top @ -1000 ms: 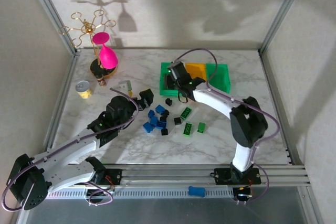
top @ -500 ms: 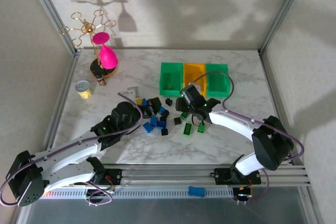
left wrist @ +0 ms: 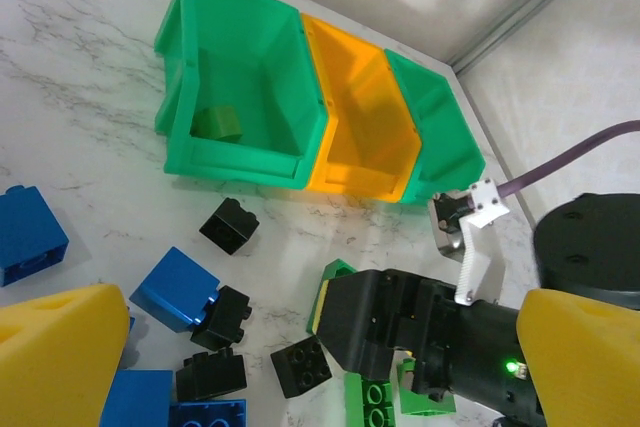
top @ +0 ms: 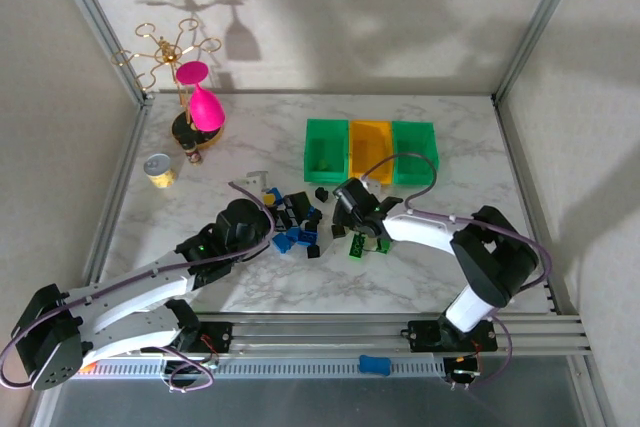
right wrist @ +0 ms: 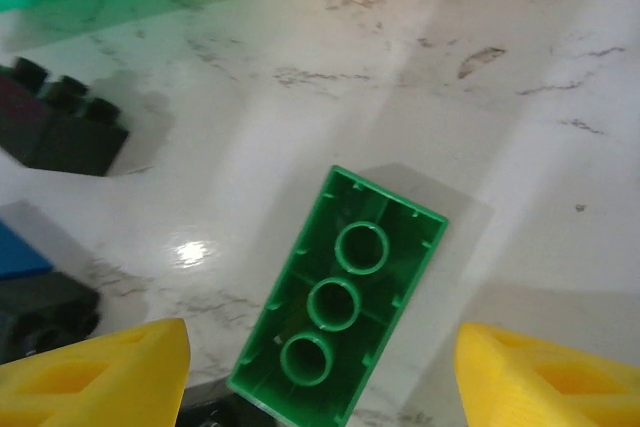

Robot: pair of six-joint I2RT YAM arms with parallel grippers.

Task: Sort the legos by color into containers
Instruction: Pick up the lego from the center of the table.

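From above, the right gripper (top: 365,235) has left the left green bin (top: 327,124) near the table's (top: 400,282) far edge and returned to the legos (top: 295,239) mid-table; the left gripper (top: 287,209) hovers above the pile

In the left wrist view a green brick (left wrist: 217,124) lies in that bin, so we judge one drop done; the left jaws stand wide and empty

In the right wrist view, wide jaws flank an upturned green lego (right wrist: 340,297) lying on the table, not yet gripped
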